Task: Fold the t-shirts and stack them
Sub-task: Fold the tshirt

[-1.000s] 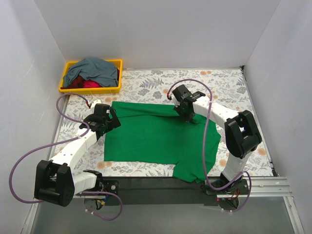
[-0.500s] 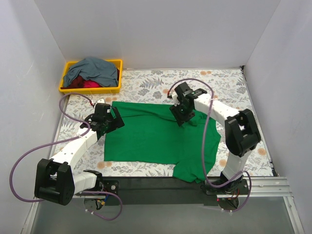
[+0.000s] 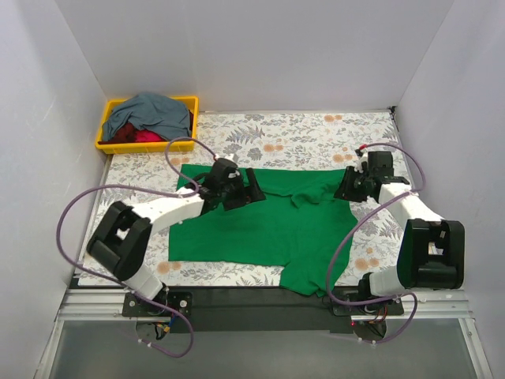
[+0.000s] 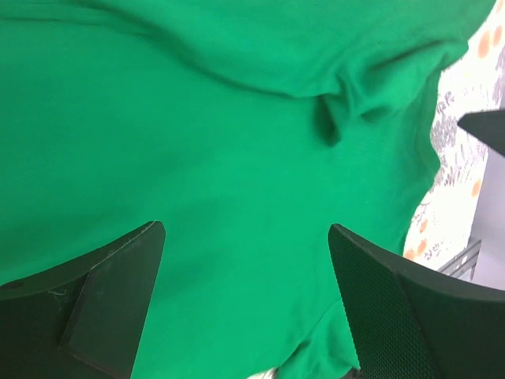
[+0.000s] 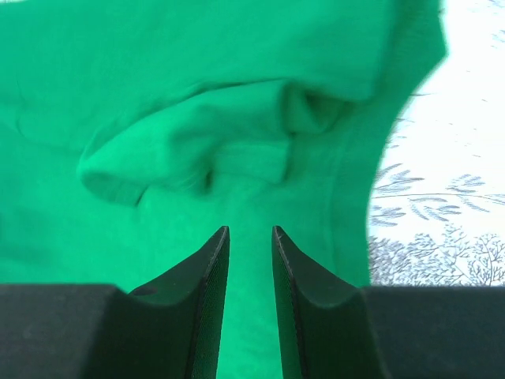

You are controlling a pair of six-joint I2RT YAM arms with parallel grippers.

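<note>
The bright green t-shirt [image 3: 252, 229] lies spread on the table, with a small bunched fold [image 3: 309, 196] near its upper right. My left gripper [image 3: 254, 192] hovers over the shirt's upper middle, jaws wide open and empty; the left wrist view [image 4: 246, 229] shows mostly green cloth [image 4: 197, 118] beneath it. My right gripper [image 3: 345, 189] is at the shirt's right edge, jaws parted by a narrow gap with nothing between them [image 5: 249, 229], and the fold [image 5: 189, 150] lies just ahead of it. The grey-blue shirt [image 3: 150, 110] and the red shirt [image 3: 142, 136] lie crumpled in the bin.
The yellow bin [image 3: 100, 133] stands at the back left corner. The floral tablecloth [image 3: 300, 142] shows behind and to the right of the green shirt. White walls close in on the left, back and right.
My left gripper moved right from the shirt's left edge to its upper middle. My right gripper moved right from the shirt's upper middle to its right edge, leaving a bunched fold.
</note>
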